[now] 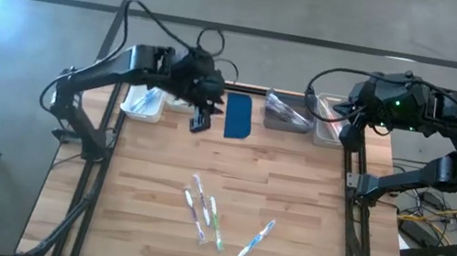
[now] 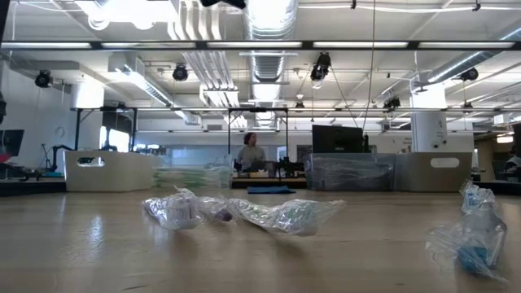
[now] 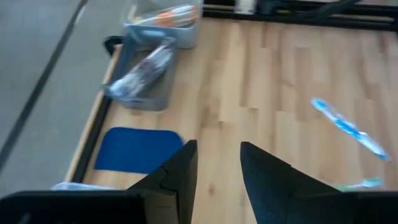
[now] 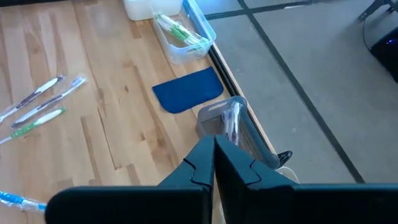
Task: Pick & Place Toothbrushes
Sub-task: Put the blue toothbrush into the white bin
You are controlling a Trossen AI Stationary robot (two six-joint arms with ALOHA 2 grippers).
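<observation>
Nearest the front edge, at six o'clock on the table (image 1: pixel 138 225), wrapped toothbrushes (image 1: pixel 205 212) lie scattered. Beyond, at eleven o'clock, the left gripper (image 1: pixel 200 121) hangs just beside the blue pad (image 1: pixel 239 116), its fingers (image 3: pixel 180 177) parted and holding nothing. At one o'clock the right gripper (image 4: pixel 214 163) waits, clenched and empty, just right of the grey bin (image 1: pixel 286 114). This looks like the gap between picks; next, the left gripper must reach toward six o'clock for a brush.

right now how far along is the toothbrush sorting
Partly done. Some toothbrushes already lie in the bins along the far edge, such as the clear bin and the grey bin. Nothing is in hand: the left gripper is part open and empty near the blue pad, and the right gripper is shut and empty. About four toothbrushes remain loose on the table.
</observation>
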